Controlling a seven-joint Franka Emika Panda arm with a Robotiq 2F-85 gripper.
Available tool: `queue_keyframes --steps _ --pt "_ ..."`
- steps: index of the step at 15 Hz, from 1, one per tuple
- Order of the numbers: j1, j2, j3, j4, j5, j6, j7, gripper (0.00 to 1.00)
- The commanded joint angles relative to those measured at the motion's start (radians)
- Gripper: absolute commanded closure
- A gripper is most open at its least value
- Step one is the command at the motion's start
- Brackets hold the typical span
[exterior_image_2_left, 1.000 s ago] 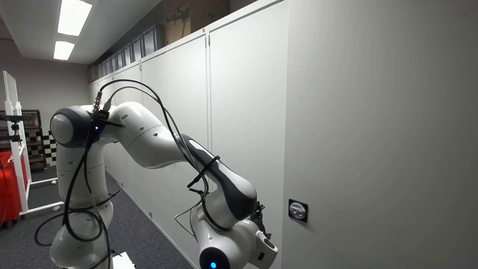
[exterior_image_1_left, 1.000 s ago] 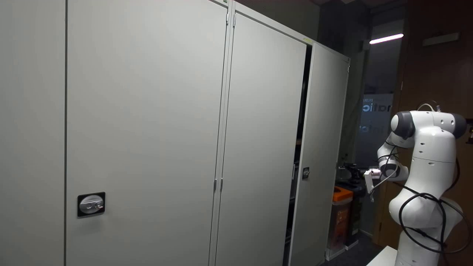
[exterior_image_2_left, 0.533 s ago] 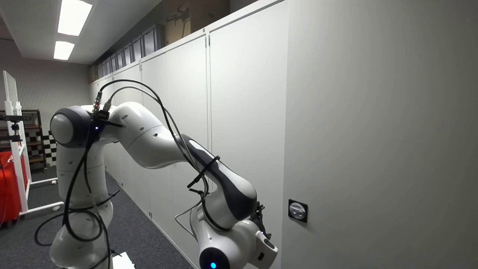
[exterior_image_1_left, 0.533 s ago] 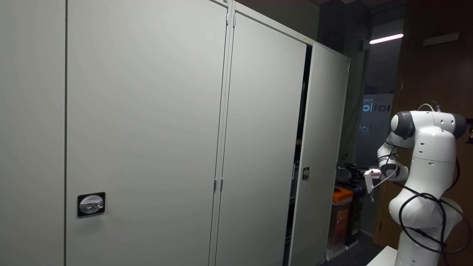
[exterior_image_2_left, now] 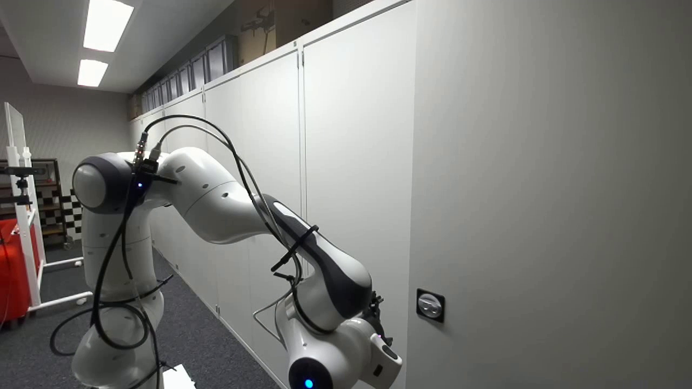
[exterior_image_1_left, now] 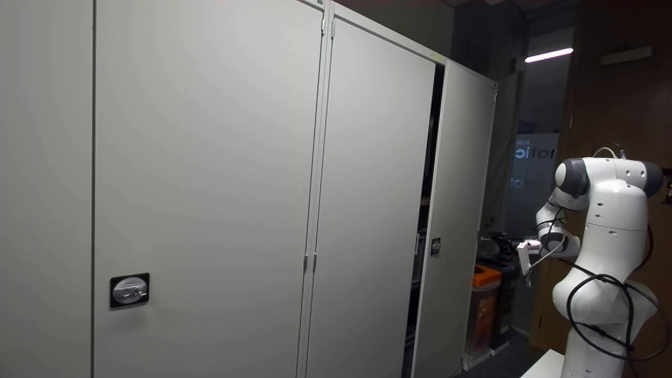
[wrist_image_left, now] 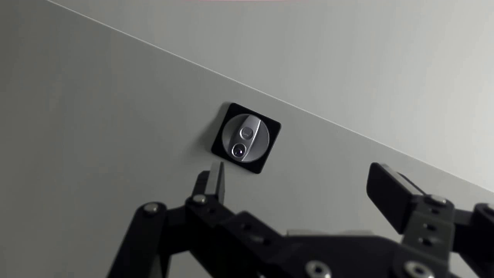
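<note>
My gripper stands open in the wrist view, its black fingers wide apart and nothing between them. Beyond it is a pale grey cabinet door with a round silver turn handle on a square black plate. The handle lies above and just right of the left fingertip in that picture, apart from both fingers. In an exterior view this door stands ajar beside its neighbour, with a dark gap showing shelves inside. In an exterior view my gripper is partly hidden behind the wrist, left of the handle.
Another cabinet door has its own handle. An orange-lidded bin stands past the cabinet's end. Grey boxes line the cabinet tops. A white-framed stand and a red object are behind the arm.
The ajar door has swung slightly further outward, and its dark gap has widened a little. The arm shows no visible movement.
</note>
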Motion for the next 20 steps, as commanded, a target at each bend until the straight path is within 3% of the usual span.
queue_keyframes --steps 1,7,20 --pt "-0.021 -0.001 0.020 0.001 -0.002 0.000 0.002 0.00" --pt "-0.021 -0.001 0.020 0.001 -0.002 0.000 0.002 0.00" --pt "-0.014 0.075 0.041 -0.002 0.312 0.011 -0.021 0.00"
